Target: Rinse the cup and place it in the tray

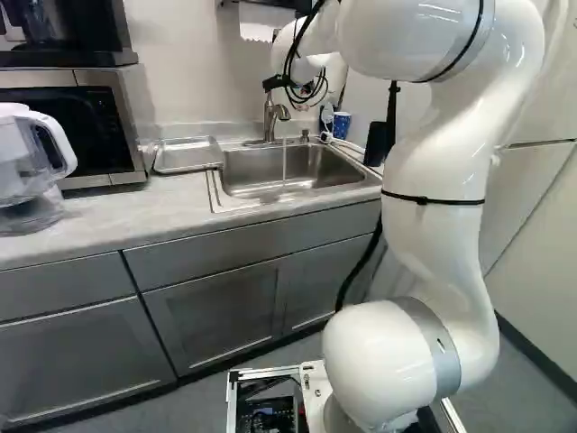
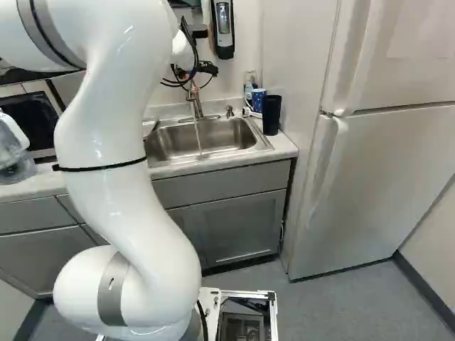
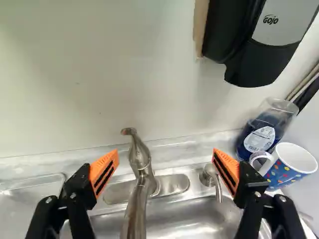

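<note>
Beyond the arm's wrist in the right base view, a dark part of my gripper [image 2: 206, 69] shows above the sink. In the wrist view the gripper [image 3: 166, 162] stands wide open, holding nothing, with the faucet [image 3: 138, 199] ahead between its fingers. The blue cup with coloured dots [image 3: 288, 167] is beyond the right-hand finger, handle toward it; it stands at the sink's back right corner in the left base view [image 1: 341, 124]. Water runs from the faucet into the sink [image 1: 243, 167]. The metal tray [image 1: 187, 155] lies on the counter left of the sink.
A bottle of blue liquid [image 3: 263, 130] stands beside the cup, below a black soap dispenser [image 3: 249, 47] on the wall. A tall black cup [image 2: 271, 114] is close by. A small pump [image 3: 213, 178] rises at the sink's back rim. Microwave [image 1: 77, 126] and water pitcher [image 1: 32, 167] stand left.
</note>
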